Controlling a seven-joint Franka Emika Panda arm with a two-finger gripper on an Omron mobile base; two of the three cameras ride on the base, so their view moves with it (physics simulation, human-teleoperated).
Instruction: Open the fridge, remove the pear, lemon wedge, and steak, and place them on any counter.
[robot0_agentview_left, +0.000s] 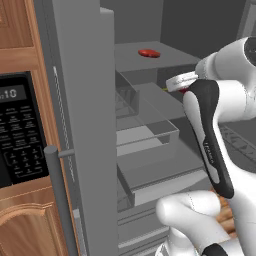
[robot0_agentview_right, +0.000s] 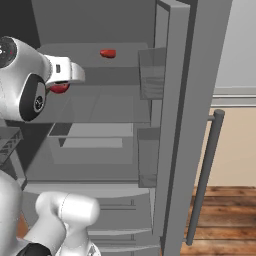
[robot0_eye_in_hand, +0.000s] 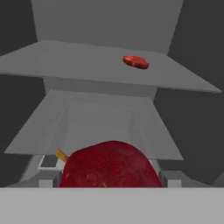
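While the gripper (robot0_agentview_right: 59, 86) stands with jaws wide around a dark red pear (robot0_eye_in_hand: 109, 165) at the hand view's bottom centre, we cannot confirm contact. We note the steak (robot0_eye_in_hand: 136, 61) upper right on the open fridge's (robot0_agentview_left: 80, 125) top shelf.

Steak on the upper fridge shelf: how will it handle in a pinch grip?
The steak lies flat and thin on the shelf, so a side pinch probably finds little edge to grab. Its uneven outline suggests it may sag or twist once lifted. Being so flat, it is unlikely to roll; a push would likely slide it.
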